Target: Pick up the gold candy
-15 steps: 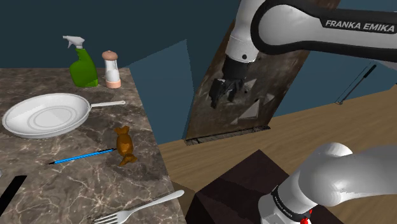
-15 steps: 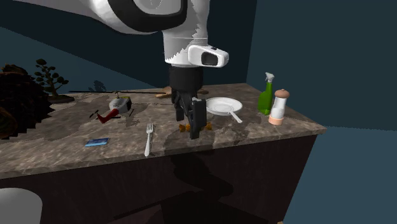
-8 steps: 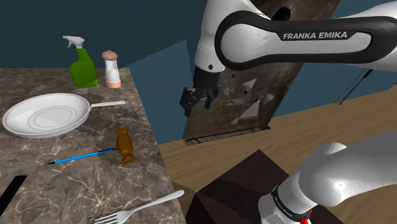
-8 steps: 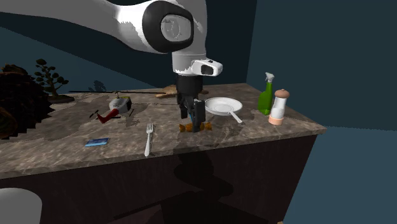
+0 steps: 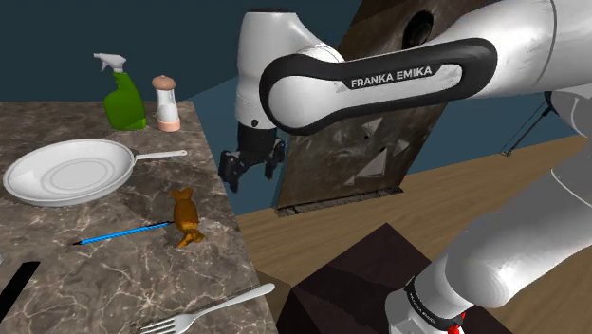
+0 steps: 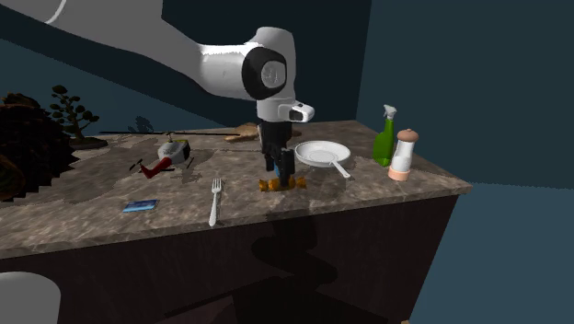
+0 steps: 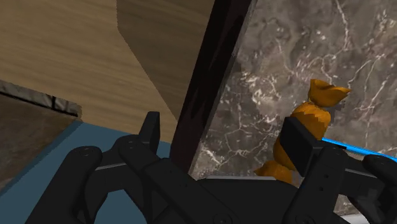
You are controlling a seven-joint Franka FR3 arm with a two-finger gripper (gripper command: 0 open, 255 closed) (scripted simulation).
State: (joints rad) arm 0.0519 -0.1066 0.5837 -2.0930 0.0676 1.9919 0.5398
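The gold candy (image 5: 186, 216) is an amber twist-wrapped sweet lying on the dark marble counter (image 5: 114, 275), close to the counter's side edge. My black gripper (image 5: 249, 174) hangs just off that edge, to the candy's right in the shoulder view and higher than it. In the wrist view the gripper (image 7: 224, 130) is open, with the counter's edge running between the fingers. The candy (image 7: 312, 114) lies just beyond one finger (image 7: 298, 143), untouched. From the second exterior view the gripper (image 6: 282, 168) stands in front of the candy (image 6: 267, 185) and hides its middle.
A blue pen (image 5: 123, 232) lies touching the candy's far side. A white pan (image 5: 68, 171), green spray bottle (image 5: 123, 95) and shaker (image 5: 167, 104) stand farther back. A fork (image 5: 209, 306) lies near the front. A toy helicopter (image 6: 170, 155) and blue card (image 6: 140, 205) sit farther along.
The arm has swung to the shoulder view's left and lower, carrying the gripper from over the floor to the counter's side edge near the candy. The candy has not moved.
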